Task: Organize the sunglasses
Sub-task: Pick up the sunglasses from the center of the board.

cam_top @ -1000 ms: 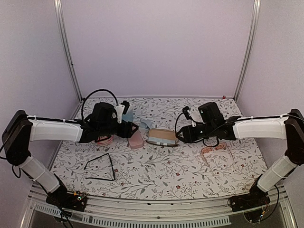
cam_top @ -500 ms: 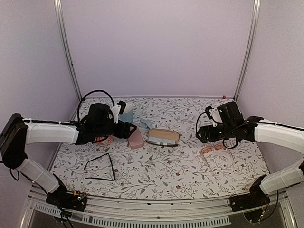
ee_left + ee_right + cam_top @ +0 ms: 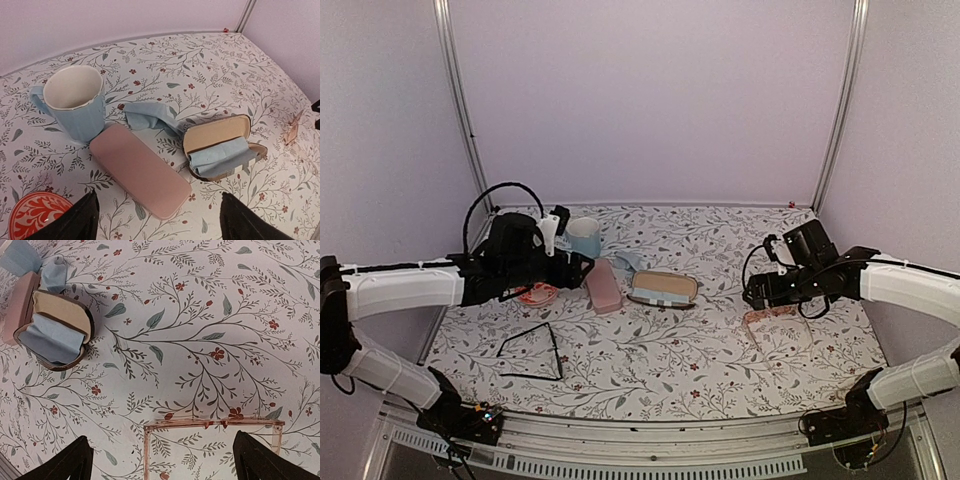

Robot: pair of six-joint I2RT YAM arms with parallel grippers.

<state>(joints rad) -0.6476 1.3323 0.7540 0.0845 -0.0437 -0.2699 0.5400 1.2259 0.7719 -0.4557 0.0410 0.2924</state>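
Currently left gripper (image 3: 160,222) and right gripper (image 3: 165,462) are both spread wide, nothing gripped. Pale translucent pinkish-tan sunglasses (image 3: 215,422) are laid flat just beneath the right one; thin black wire-framed glasses (image 3: 554,350) well apart, front-left. Both judged light, brittle, slippery — bridge to be pinched, lenses avoided.

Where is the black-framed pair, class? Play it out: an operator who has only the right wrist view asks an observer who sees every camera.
Observer: The black-framed sunglasses lie unheld near the front left of the table.
Operator: Is the left gripper near them?
Observer: No. The left gripper is farther back, open, beside the closed pink case.
Operator: Anything else over there?
Observer: A blue mug stands upright just behind that case.
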